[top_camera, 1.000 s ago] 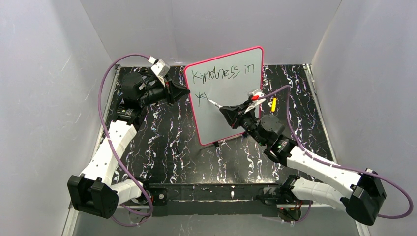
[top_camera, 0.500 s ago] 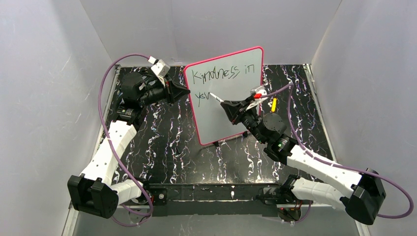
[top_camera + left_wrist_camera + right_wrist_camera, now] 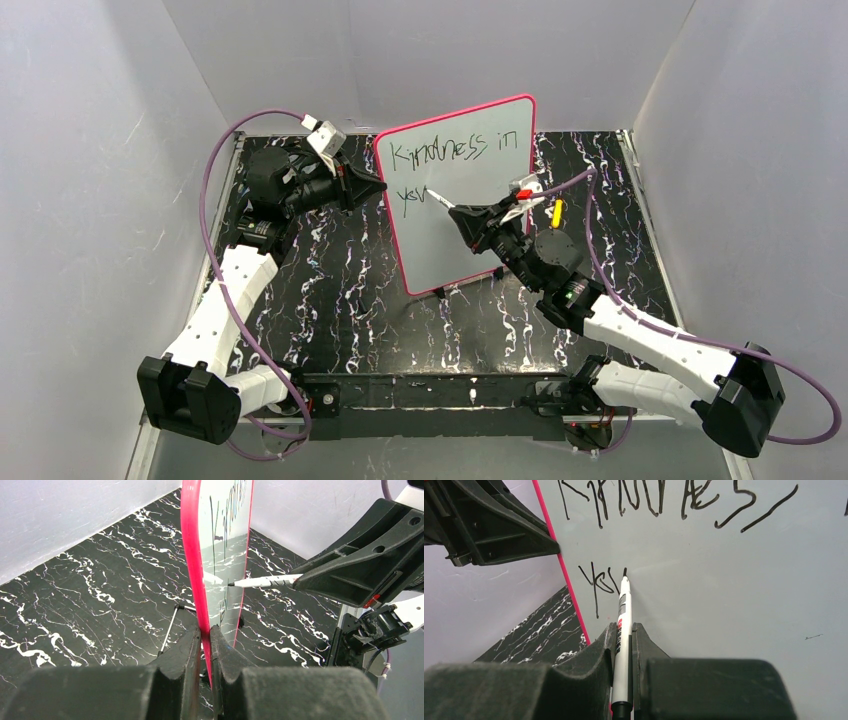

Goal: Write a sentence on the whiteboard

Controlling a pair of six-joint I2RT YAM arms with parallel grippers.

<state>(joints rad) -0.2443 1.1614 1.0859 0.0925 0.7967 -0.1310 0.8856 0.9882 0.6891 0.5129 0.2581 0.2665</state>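
Second line of the sentence (image 3: 452, 150) under way.
Right tool (image 3: 624, 632) clenches the marker (image 3: 624, 597), tip on the upright whiteboard (image 3: 440, 250) on the desk (image 3: 340, 280); left tool (image 3: 205, 640) pinches its pink edge. Press lightly, keep letters level.

black marbled tabletop (image 3: 350, 290), plain grey walls (image 3: 90, 200)

Overhead camera looks down; close wrist cameras apparently share the whiteboard (image 3: 440, 255).

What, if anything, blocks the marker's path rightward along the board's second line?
Nothing visible. The marker, in the right gripper, has its tip at the whiteboard; the surface to its right is unobstructed.
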